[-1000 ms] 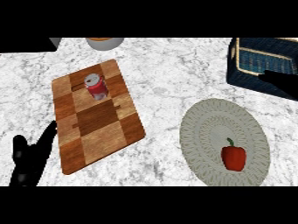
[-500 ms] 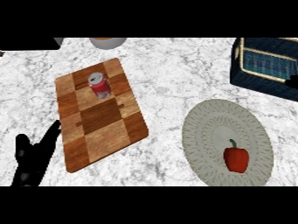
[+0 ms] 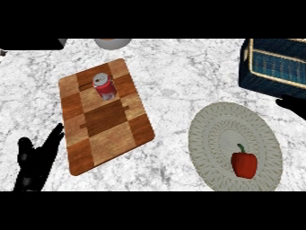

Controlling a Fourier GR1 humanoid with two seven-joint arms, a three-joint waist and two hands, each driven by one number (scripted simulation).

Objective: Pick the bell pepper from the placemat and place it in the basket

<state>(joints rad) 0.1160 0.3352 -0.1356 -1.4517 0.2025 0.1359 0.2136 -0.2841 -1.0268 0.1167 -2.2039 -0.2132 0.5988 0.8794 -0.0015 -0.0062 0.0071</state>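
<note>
The red bell pepper (image 3: 244, 164) with a green stem lies on the round grey-green placemat (image 3: 212, 134) at the lower right. Beyond it, at the upper right, stands the dark blue woven basket (image 3: 282, 67). My right hand (image 3: 305, 112) comes in from the right edge, between the basket and the placemat. Its fingers look straight, hold nothing, and are apart from the pepper. My left hand (image 3: 34, 162) rests open at the lower left, fingers up, beside the cutting board.
A checkered wooden cutting board (image 3: 105, 121) lies left of centre, with a red can (image 3: 105, 86) upright near its far end. At the counter's back edge sits a grey bowl (image 3: 112, 42), and a black object (image 3: 29, 43) is at the top left.
My right hand has come down from in front of the basket toward the placemat's upper right edge. The left hand has barely moved. The pepper has not moved.
</note>
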